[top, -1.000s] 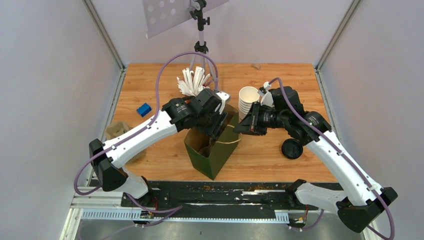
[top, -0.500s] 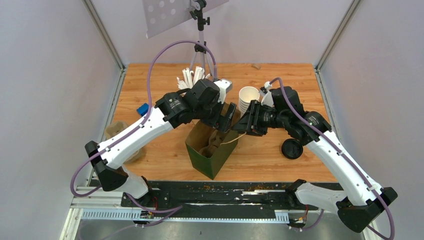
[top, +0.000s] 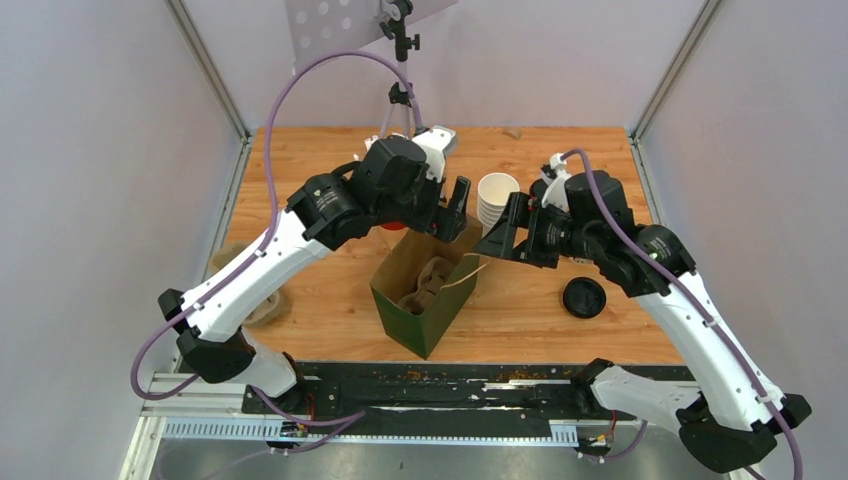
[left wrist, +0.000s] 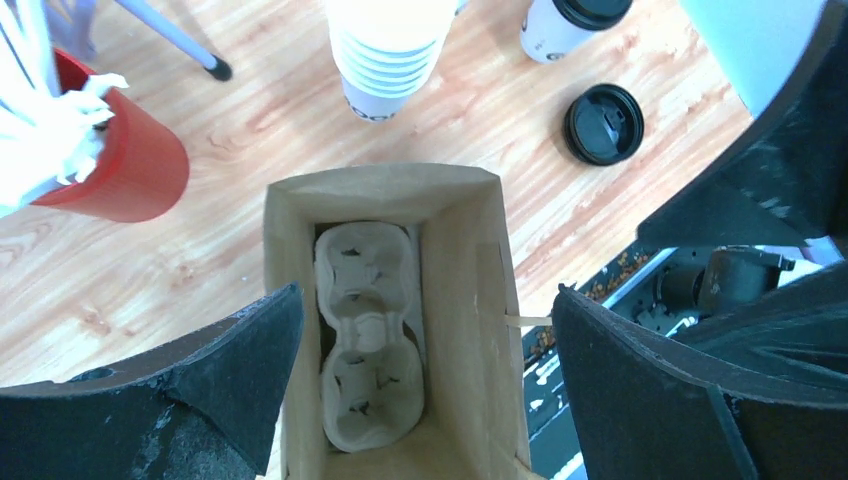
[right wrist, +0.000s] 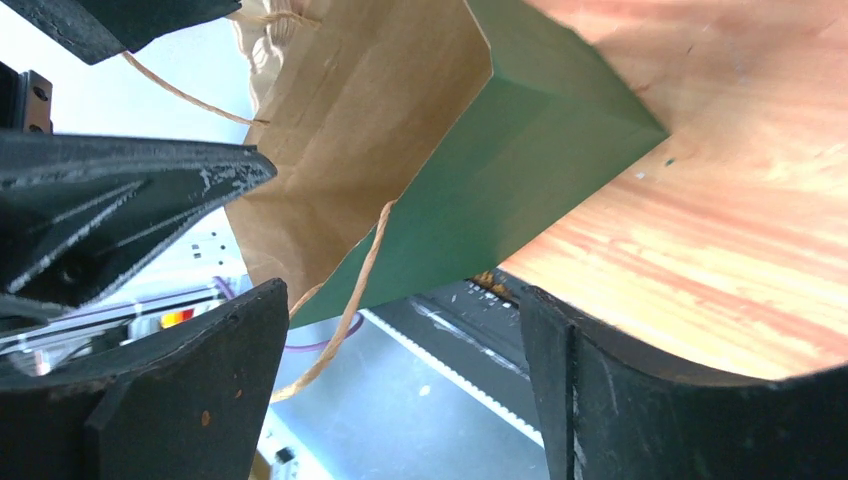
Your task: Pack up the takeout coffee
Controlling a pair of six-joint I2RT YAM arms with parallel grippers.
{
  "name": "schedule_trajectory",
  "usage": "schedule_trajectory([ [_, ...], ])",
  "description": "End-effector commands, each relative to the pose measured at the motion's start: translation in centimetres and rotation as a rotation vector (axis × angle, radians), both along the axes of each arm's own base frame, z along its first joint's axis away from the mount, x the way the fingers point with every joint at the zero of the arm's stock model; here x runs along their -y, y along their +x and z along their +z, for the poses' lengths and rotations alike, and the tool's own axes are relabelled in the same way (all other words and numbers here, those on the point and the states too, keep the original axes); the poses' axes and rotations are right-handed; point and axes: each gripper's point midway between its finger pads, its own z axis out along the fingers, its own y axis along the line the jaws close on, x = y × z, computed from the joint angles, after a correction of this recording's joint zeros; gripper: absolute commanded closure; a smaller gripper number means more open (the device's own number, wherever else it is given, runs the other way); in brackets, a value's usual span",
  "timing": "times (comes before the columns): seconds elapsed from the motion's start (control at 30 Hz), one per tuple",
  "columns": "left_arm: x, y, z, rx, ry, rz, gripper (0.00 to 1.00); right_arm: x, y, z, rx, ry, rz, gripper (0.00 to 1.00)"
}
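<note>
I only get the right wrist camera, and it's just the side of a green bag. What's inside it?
Observer: A pulp tray lies at the bottom of the bag, with no cup in it.
Operator: Where's the coffee then?
Observer: A lidded cup stands beside the cup stack, beyond the bag.
Operator: Is the other gripper holding anything?
Observer: No. The left gripper hangs open and empty right above the bag's mouth.
</note>
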Motion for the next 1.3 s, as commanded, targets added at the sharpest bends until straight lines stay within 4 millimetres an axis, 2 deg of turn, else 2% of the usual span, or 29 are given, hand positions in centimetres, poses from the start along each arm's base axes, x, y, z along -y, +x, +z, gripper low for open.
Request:
schedule_trajectory([
  [0.0,-1.8,0.5,4.7,0.117,-0.067,0.071,0.00,2.7,0.5,3.0,0.218,-0.108,0.005,0.11],
  [0.1,-3.4,0.6,6.2,0.156,-0.075,0.127,0.00,3.3,0.8,4.0,0.295,-0.143,0.017,0.04],
  [0.3,-5.8,0.1,9.0,0.214,-0.135,0.185,0.00,3.3,2.2,6.8,0.475,-0.185,0.068,0.04],
  [0.4,-6.9,-0.2,9.6,0.212,-0.131,0.217,0.00,2.1,2.9,8.9,0.572,-0.160,0.128,0.05],
  [0.53,-10.4,-0.6,9.7,0.203,-0.055,0.318,0.00,0.9,4.8,10.1,0.625,-0.177,0.159,0.05],
  [0.63,-13.1,-1.5,8.8,0.177,-0.026,0.398,0.00,0.0,6.2,9.6,0.648,-0.225,0.214,0.05],
  [0.73,-14.7,-2.5,6.9,0.135,-0.029,0.446,0.00,-0.4,7.6,8.1,0.646,-0.300,0.264,0.05],
  [0.83,-14.9,-3.6,4.2,0.091,-0.050,0.436,0.00,-0.6,9.1,6.4,0.617,-0.367,0.275,0.06],
  [1.0,-14.6,-5.4,0.9,0.016,-0.123,0.399,0.00,-0.9,9.7,5.1,0.589,-0.406,0.316,0.07],
  [1.17,-13.9,-7.0,-1.3,-0.048,-0.149,0.326,0.00,-1.8,10.1,4.8,0.551,-0.388,0.336,0.12],
  [1.27,-13.4,-7.7,-1.9,-0.068,-0.144,0.272,0.03,-2.5,10.3,4.1,0.517,-0.371,0.350,0.17],
])
